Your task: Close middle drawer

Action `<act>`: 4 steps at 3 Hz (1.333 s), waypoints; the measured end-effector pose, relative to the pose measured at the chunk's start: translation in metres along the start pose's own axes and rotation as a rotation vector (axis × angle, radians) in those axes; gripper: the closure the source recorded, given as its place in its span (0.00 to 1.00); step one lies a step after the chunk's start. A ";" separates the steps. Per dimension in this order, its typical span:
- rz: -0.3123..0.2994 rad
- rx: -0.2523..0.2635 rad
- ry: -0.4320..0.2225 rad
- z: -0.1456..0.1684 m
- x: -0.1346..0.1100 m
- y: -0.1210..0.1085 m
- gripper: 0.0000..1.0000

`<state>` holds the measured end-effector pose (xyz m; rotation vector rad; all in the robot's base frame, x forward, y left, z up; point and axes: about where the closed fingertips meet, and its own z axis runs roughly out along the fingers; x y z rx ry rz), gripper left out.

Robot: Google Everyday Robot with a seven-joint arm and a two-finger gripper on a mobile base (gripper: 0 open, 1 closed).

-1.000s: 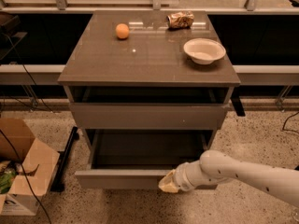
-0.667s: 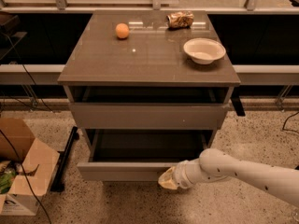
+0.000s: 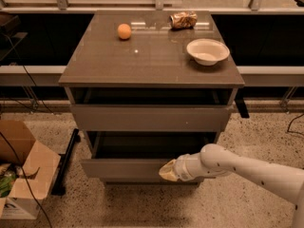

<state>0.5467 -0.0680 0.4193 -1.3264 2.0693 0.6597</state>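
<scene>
The middle drawer (image 3: 121,168) is the lower open grey drawer of the cabinet. It is pulled out a short way, and its plain front panel stands forward of the cabinet body, with a dark strip of tray showing behind it. My gripper (image 3: 169,171), with a pale yellowish tip on a white arm reaching in from the right, presses against the right part of that front panel.
Above it is a taller, wider grey drawer front (image 3: 152,118), also slightly out. On the cabinet top (image 3: 142,61) lie an orange (image 3: 124,31), a white bowl (image 3: 207,51) and a crumpled snack bag (image 3: 183,20). An open cardboard box (image 3: 21,172) stands on the floor at left.
The middle drawer has slid back toward the cabinet, and less of its tray shows. My gripper has moved inward with the front panel.
</scene>
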 end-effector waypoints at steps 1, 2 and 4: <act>0.000 0.000 0.000 0.000 0.000 0.000 0.39; 0.007 0.021 -0.010 0.002 -0.004 -0.015 0.15; 0.010 0.039 -0.019 0.003 -0.008 -0.027 0.00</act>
